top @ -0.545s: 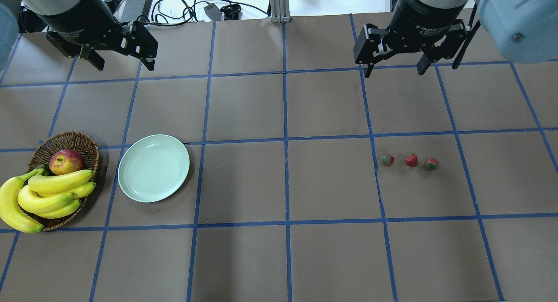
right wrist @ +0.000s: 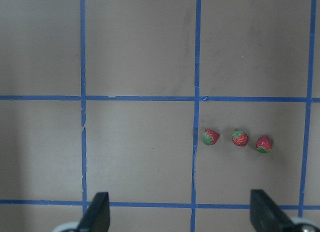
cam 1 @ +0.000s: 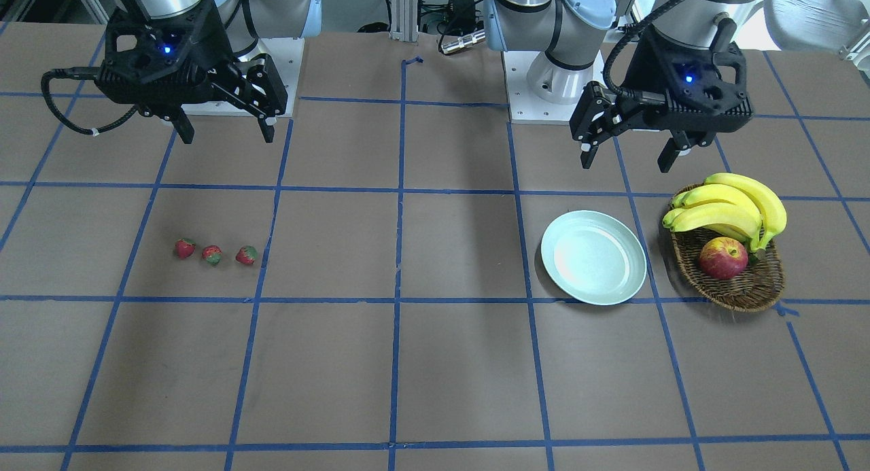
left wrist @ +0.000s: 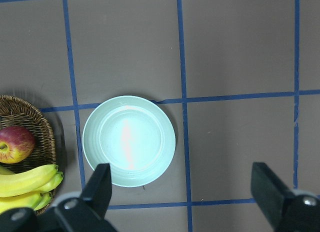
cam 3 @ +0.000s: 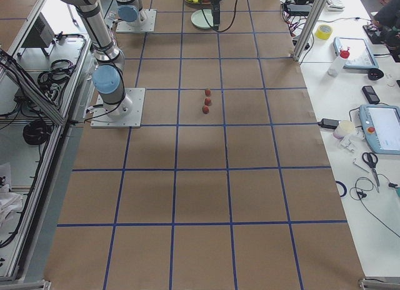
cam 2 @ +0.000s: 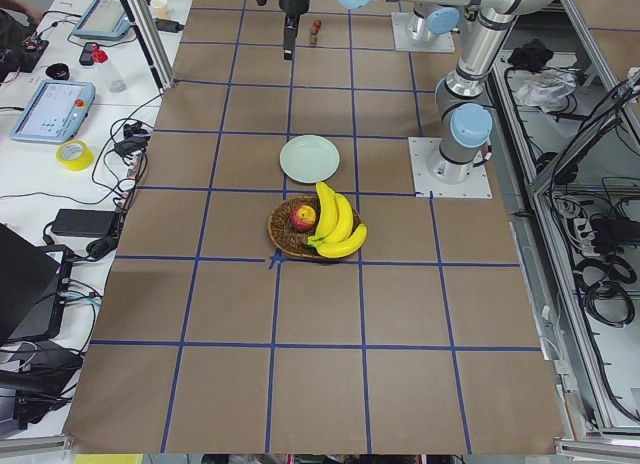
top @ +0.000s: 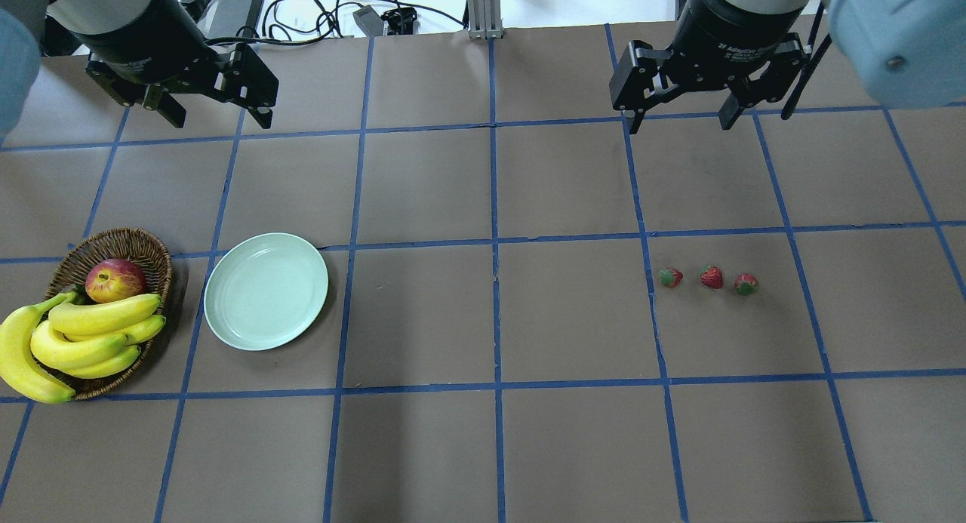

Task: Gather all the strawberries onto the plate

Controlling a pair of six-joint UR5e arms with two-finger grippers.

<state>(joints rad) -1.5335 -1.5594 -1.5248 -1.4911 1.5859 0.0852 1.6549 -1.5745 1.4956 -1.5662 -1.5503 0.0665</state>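
Observation:
Three small red strawberries [top: 711,277] lie in a row on the table's right half, also in the front view [cam 1: 211,254] and the right wrist view [right wrist: 240,138]. The pale mint-green plate [top: 266,290] sits empty on the left half, and shows in the front view [cam 1: 593,257] and the left wrist view [left wrist: 129,140]. My left gripper [top: 219,121] is open and empty, high above the table behind the plate. My right gripper [top: 679,125] is open and empty, high behind the strawberries.
A brown wicker basket [top: 113,242] with an apple [top: 115,280] and bananas [top: 90,327] stands just left of the plate, near the table's left edge. Cables and boxes lie beyond the table's far edge [top: 317,17].
Both grippers have shifted only slightly, the left a little to the right. The strawberries, plate and basket have not moved.

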